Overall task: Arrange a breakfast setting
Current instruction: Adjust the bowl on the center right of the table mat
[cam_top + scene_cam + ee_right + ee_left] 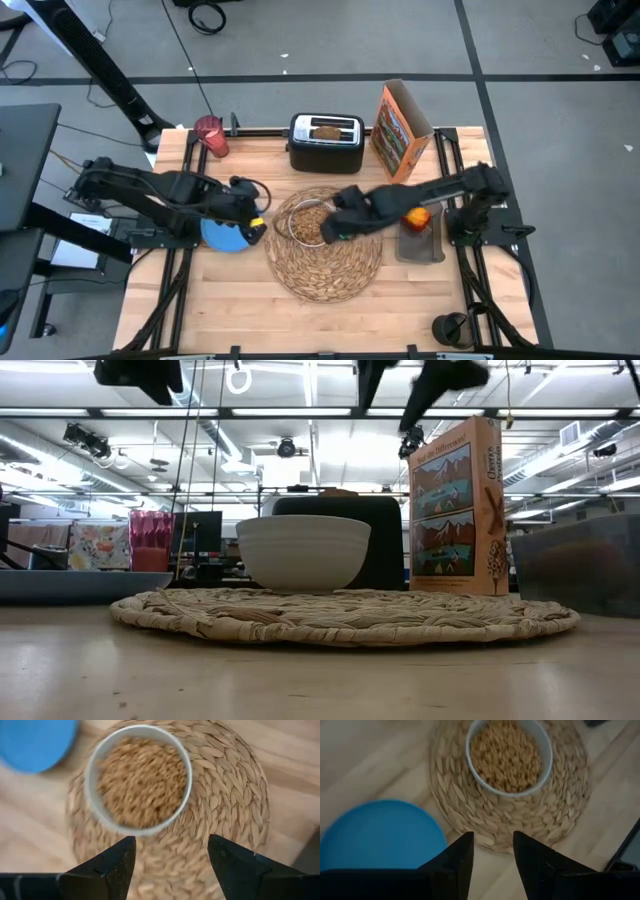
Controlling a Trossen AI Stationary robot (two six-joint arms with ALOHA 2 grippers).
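A white bowl (308,222) filled with brown cereal stands on the round woven placemat (325,262) at the table's middle; it also shows in the low view (303,550). A blue plate (222,236) lies on the table left of the mat. My left gripper (258,218) hovers open above the plate's right edge, empty, well above the table. My right gripper (328,228) hovers open just right of the bowl, above the mat, empty. A toast slice (327,130) sticks out of the black toaster. An orange-red fruit (417,217) lies in a grey tray. A pink-red cup (211,137) stands far left. No spoon shows.
The black toaster (326,145) stands behind the mat, a cereal box (402,130) upright to its right. The grey tray (420,242) sits right of the mat under my right arm. Bare wood lies along the near edge of the table (300,320).
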